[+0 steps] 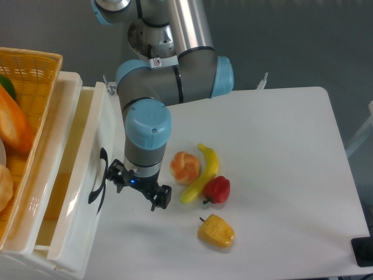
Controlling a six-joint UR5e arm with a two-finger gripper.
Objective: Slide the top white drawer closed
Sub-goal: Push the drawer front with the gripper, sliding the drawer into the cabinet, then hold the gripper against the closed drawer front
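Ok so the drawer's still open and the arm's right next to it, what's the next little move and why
Probably nudge the claw left until it presses the drawer front by the black handle, then keep pushing. The drawer is pulled out with its tray showing, and the claw sits just right of the front panel; contact isn't clear. The fruit lies on the other side, out of the path.

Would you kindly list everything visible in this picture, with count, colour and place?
top white drawer: one, white, black handle, pulled open at left
basket: one, woven yellow, upper left, holding produce
bread roll: one, golden-brown, table centre
banana: one, yellow, beside the bread roll
red pepper: one, right of the banana
yellow pepper: one, nearest the front edge
table: one, white
arm: one, silver and light blue
gripper: one, black, by the drawer front
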